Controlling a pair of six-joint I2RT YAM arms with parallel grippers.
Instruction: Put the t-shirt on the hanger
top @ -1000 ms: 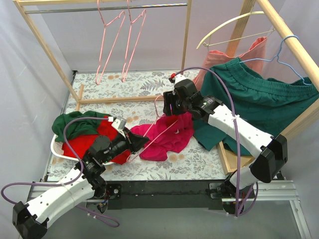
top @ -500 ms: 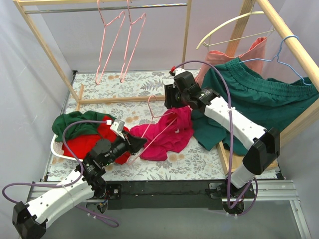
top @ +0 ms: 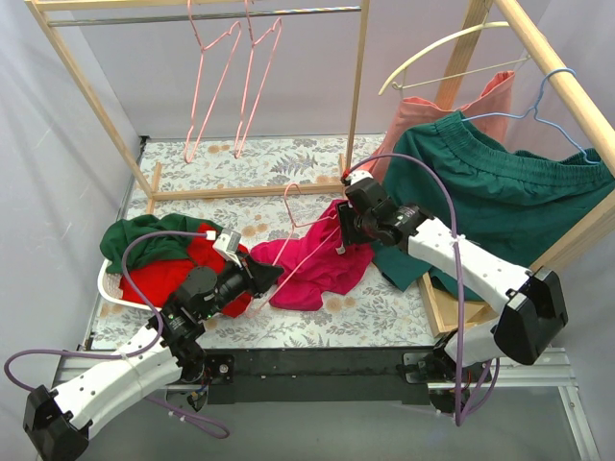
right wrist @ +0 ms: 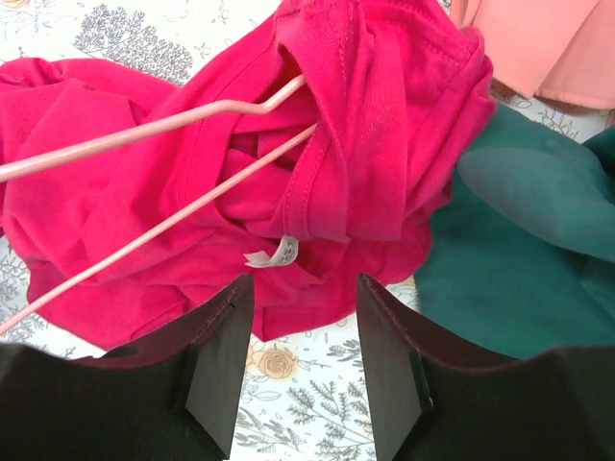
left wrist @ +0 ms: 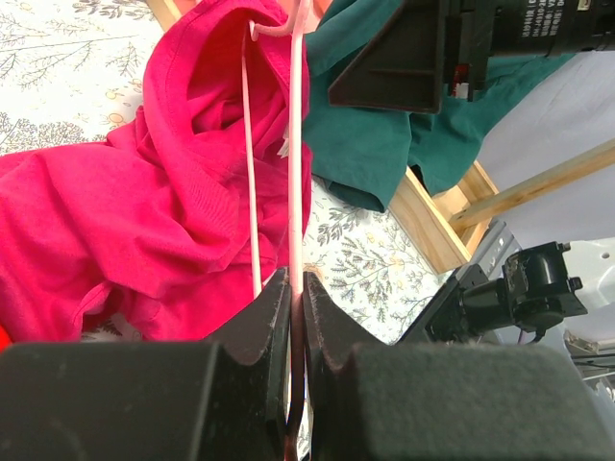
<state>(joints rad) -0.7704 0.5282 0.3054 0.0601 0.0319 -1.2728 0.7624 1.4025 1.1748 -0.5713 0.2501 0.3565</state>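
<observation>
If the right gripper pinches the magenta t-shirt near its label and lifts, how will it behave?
Probably floppy: the t-shirt lies bunched in soft folds, so it should drape below the pinch. It looks thin, likely light. It may tug the hanger, whose wire passes under a fold, with the left gripper shut on it.

Surface with leaf-print cloth; pale wooden rack frame; metal rail; plain pale walls; even light.
</observation>
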